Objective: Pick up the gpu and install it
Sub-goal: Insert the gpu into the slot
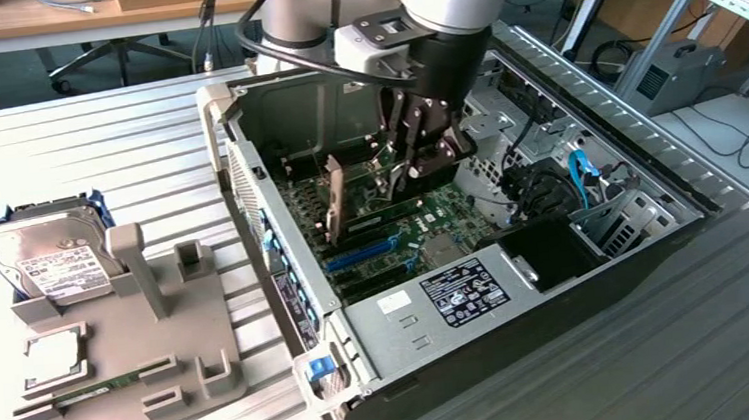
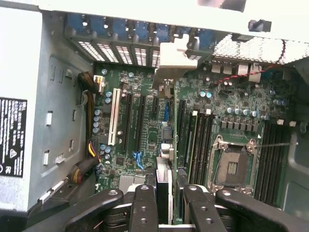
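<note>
The gripper [image 2: 164, 198] is closed on the gpu [image 2: 164, 188]: in the wrist view its two black fingers [image 2: 144, 203] clamp the card's upper edge from both sides. The card stands on edge between them and runs away from the camera toward the silver bracket [image 2: 177, 60], which sits at the perforated rear wall of the case.

In the exterior view the gripper [image 1: 414, 162] reaches down into the open computer case [image 1: 645, 239], which lies on its side. The gpu [image 1: 335, 201] is upright over the green motherboard [image 1: 430, 221], within the expansion slot area; whether its lower edge is fully seated in a slot cannot be determined.

On the motherboard, the wrist view shows a white slot [image 2: 115, 118] and black slots beside the card, the bare CPU socket [image 2: 233, 166], and memory slots on either side of the socket.

Outside the case, toward the exterior view's left, a grey holder fixture [image 1: 133, 359] rests on the slatted metal table [image 1: 88, 142]. It carries a silver hard drive [image 1: 50, 258] with a white label and a green memory stick [image 1: 94, 385], both well apart from the gripper
</note>
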Motion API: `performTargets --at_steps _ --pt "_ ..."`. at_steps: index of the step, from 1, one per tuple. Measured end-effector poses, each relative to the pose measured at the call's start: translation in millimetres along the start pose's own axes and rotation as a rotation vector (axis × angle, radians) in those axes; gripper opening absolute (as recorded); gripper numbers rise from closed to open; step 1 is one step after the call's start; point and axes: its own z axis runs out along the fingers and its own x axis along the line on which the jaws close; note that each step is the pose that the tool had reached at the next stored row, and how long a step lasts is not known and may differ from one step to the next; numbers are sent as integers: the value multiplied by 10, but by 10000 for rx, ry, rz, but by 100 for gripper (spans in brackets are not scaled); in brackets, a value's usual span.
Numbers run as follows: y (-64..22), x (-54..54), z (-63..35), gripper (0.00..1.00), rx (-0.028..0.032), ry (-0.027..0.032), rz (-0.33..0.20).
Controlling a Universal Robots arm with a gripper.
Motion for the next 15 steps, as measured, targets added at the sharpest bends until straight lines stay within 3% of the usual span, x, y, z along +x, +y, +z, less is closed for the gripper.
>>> performTargets --at_steps 3,5,7,15 --pt "-1 0 13 26 12 -18 600" --pt "3 3 15 26 20 -155 649" --pt "3 9 17 26 24 -228 679" --pt "18 60 35 26 24 -240 697"
